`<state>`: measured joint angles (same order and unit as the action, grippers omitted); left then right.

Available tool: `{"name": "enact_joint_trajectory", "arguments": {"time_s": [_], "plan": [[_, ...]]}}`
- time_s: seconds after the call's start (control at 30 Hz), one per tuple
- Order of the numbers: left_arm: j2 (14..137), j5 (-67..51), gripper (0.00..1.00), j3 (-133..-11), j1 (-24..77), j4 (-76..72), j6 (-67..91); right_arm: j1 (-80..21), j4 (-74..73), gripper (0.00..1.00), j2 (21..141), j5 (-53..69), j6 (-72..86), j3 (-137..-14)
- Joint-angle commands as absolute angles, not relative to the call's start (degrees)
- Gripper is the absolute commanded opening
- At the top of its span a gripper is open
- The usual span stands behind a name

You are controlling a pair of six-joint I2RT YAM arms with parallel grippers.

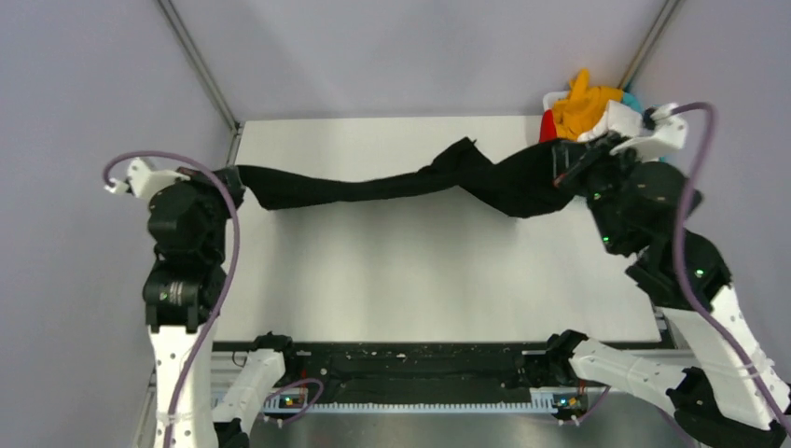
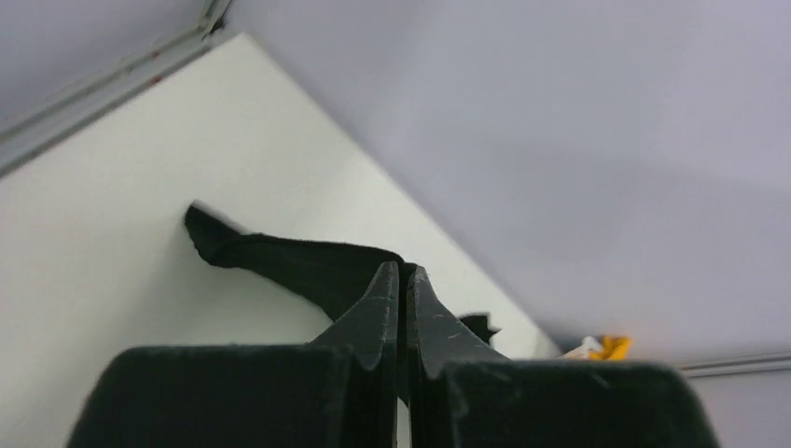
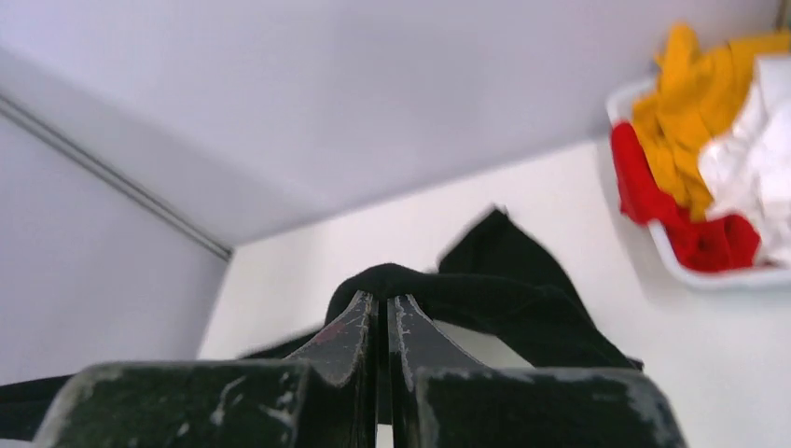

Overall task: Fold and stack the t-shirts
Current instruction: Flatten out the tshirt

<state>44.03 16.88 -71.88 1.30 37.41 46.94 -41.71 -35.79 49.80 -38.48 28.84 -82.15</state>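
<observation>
I have the black shirt point(image 1: 392, 187) strung like a twisted rope across the upper part of the top view, held between both grippers over the table point(image 1: 420, 289). The left gripper point(image 1: 230, 180), at the upper left, is clamped on one end, and its wrist view shows the fingers point(image 2: 378, 308) pressed together on black cloth. The right gripper point(image 1: 566, 166), at the upper right just beside the basket point(image 1: 552, 97), pinches a thicker bunch, with its jaws tight together. The middle sags, and I cannot tell whether it touches the table.

I take the step to be spreading the shirt flat before folding. Pulling harder would only tighten the twist. I would ease the two ends toward each other, lower the cloth until it drapes, then regrip at true corners such as the shoulders or hem. I would also draw the right end away from the basket, so that it does not snag the orange shirt point(image 1: 583, 107) heaped there.

Both arms rise from the bottom corners with bent elbows, wrists turned inward to face each other, and fingers roughly level.
</observation>
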Motion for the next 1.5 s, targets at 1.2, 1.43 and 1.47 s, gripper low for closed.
{"name": "enact_joint_trajectory", "arguments": {"time_s": [1.2, 1.43, 1.47], "plan": [[76.4, 19.2, 0.00, -71.3, 1.4, 19.7, 39.1, -27.2, -0.6, 0.00, 71.1, -35.0, 0.5, -78.5], [113.6, 18.1, 0.00, -95.5, 0.8, 27.2, 39.5, -18.4, 6.1, 0.00, 97.1, -20.8, 12.0, -77.6], [118.1, 18.5, 0.00, -100.3, 0.7, 30.2, 39.7, -17.7, 6.1, 0.00, 101.4, -19.3, 12.5, -79.9]]}}
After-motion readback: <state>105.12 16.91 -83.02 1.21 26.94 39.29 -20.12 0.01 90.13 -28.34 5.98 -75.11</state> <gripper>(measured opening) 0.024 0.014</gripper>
